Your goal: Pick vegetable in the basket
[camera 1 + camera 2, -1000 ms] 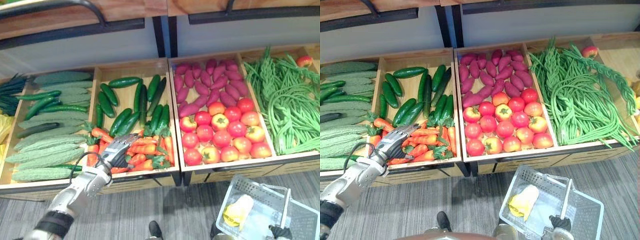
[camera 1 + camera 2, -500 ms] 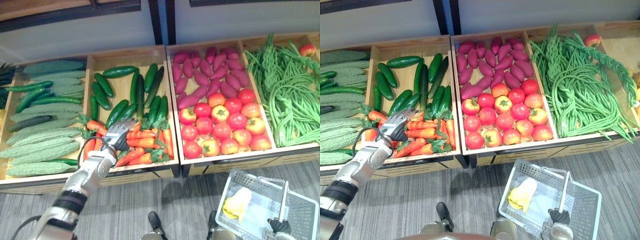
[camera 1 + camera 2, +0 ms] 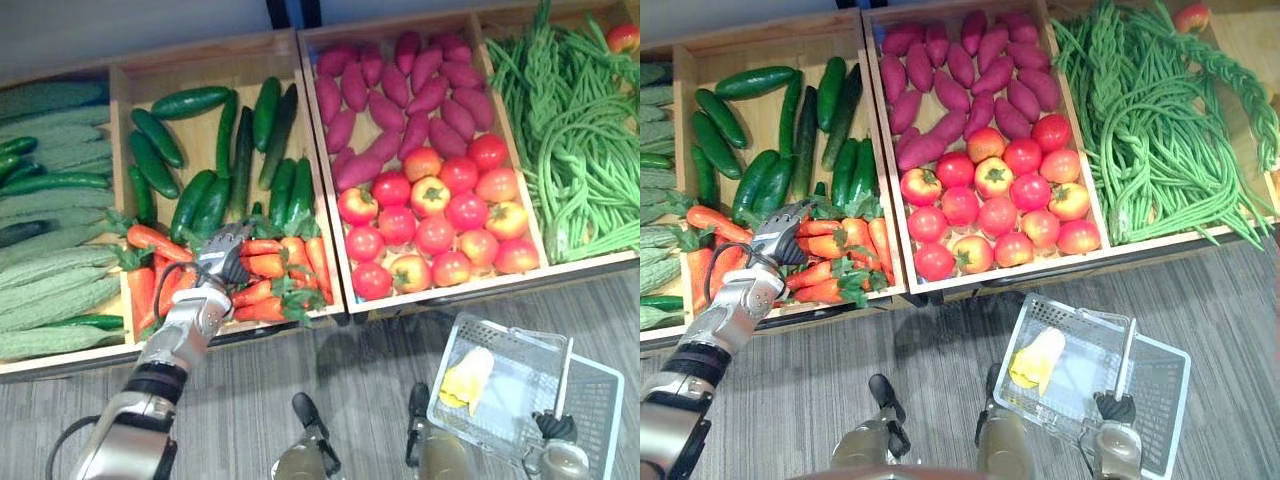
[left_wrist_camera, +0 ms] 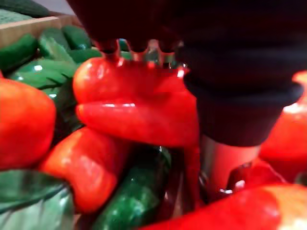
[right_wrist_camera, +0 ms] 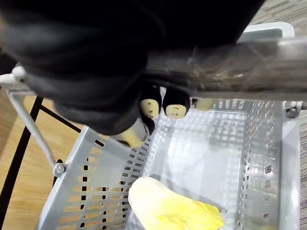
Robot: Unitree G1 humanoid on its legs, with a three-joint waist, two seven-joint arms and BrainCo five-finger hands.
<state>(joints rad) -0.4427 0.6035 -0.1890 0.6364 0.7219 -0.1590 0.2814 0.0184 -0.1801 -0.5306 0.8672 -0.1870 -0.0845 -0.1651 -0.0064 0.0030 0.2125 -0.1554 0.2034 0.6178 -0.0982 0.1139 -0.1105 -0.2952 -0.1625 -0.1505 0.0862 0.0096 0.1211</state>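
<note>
A heap of orange carrots [image 3: 270,280] with green tops fills the front of the second wooden bin, below dark cucumbers [image 3: 205,195]. My left hand [image 3: 222,258] lies down in this heap; in the left wrist view one carrot [image 4: 139,105] sits right against it. The white plastic basket [image 3: 470,330] hangs low at the right over the floor. My right hand [image 3: 1113,407] is curled round its handle [image 5: 249,62]. A yellow vegetable [image 3: 467,377] lies inside the basket.
Pale bitter gourds [image 3: 50,280] fill the left bin. Purple sweet potatoes [image 3: 390,95] and red tomatoes [image 3: 430,225] share the third bin, with long green beans [image 3: 580,130] at the right. Grey striped floor [image 3: 350,390] runs along the front of the bins.
The whole picture has shifted, so the camera has moved down and forward. My left hand has stayed on the carrots and sunk a little deeper among them. The basket still hangs from my right hand.
</note>
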